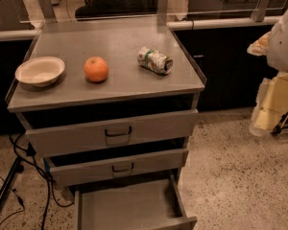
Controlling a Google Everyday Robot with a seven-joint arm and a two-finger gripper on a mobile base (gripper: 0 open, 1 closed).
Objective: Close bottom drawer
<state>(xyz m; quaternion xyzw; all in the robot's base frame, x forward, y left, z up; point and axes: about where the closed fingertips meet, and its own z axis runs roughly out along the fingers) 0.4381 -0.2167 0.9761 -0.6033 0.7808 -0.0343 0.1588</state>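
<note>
The bottom drawer (127, 207) of the grey metal cabinet (110, 87) is pulled far out. Its empty shallow tray runs toward the lower edge of the view, and its front panel (180, 223) is cut off there, so the handle is hidden. The middle drawer (117, 166) and the top drawer (110, 133) above it stand slightly out, each with a dark pull handle. My open gripper is in view. Its white rounded part and yellowish fingers show at the right edge, well above and to the right of the drawers.
On the cabinet top lie a white bowl (40, 71), an orange (96, 69) and a crushed can (155, 60). Black cables (19, 176) run over the floor at left. The yellow and white parts at right are my gripper's fingers. Speckled floor (230, 176) lies right of the drawers.
</note>
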